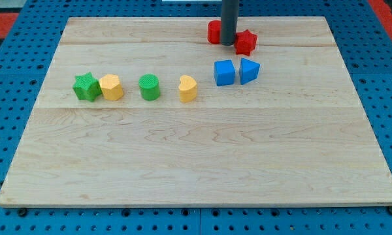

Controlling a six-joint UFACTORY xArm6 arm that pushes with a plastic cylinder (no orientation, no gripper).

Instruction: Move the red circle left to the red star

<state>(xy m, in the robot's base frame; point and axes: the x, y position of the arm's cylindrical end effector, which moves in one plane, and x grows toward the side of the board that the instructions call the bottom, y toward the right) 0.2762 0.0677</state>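
Observation:
The red circle (214,31) lies near the view's top, partly hidden behind my rod. The red star (246,42) lies just to the view's right of it. My tip (228,43) rests on the board between the two red blocks, touching or nearly touching both.
A blue cube (224,72) and a blue triangular block (249,70) sit just below the red blocks. To the view's left stand a yellow heart (188,88), a green cylinder (149,87), a yellow hexagon (111,87) and a green star (86,86). The wooden board (196,156) has blue pegboard around it.

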